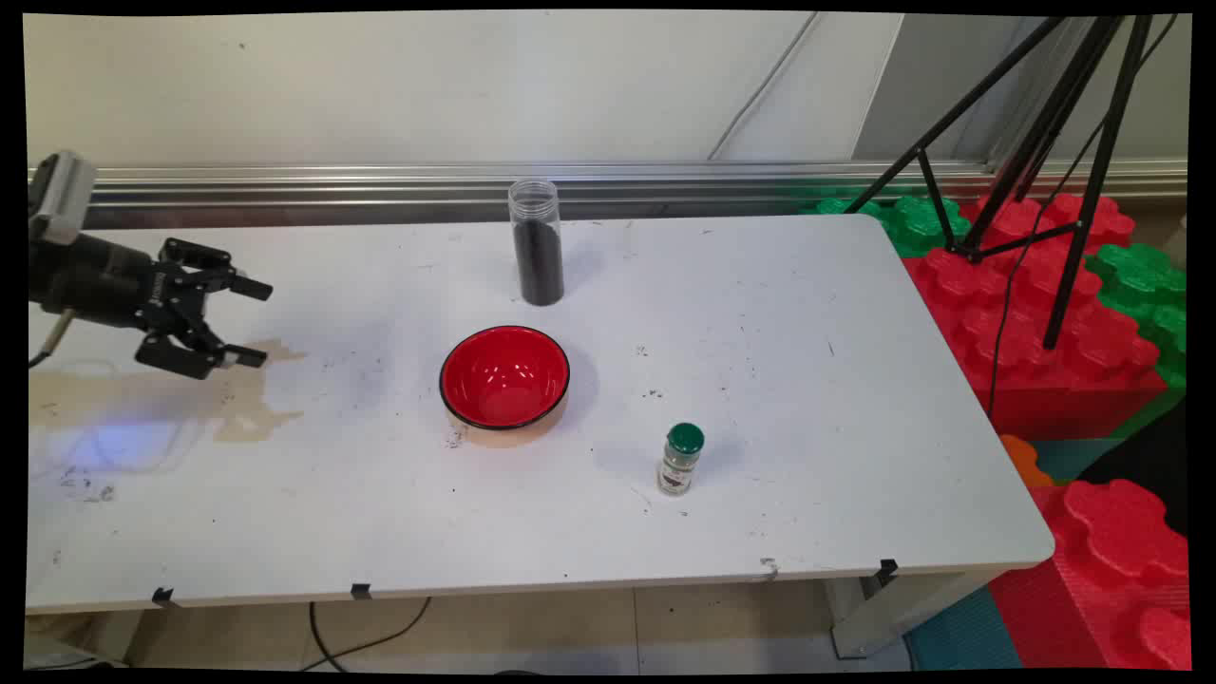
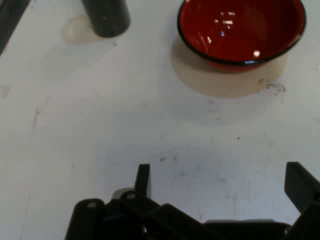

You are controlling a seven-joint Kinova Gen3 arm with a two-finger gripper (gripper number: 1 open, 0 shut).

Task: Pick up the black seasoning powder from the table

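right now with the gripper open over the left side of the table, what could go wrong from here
The open gripper hangs low over the table, pointing toward the red bowl; a straight advance could shove the bowl. The tall clear jar of dark grains has no lid and could spill if tipped. The small green-capped spice jar looks easy to topple.

Bright, even overhead light leaves soft faint shadows on the counter (image 1: 779,399) and small glare spots inside the red bowl (image 1: 504,377), with the hand view slightly soft.
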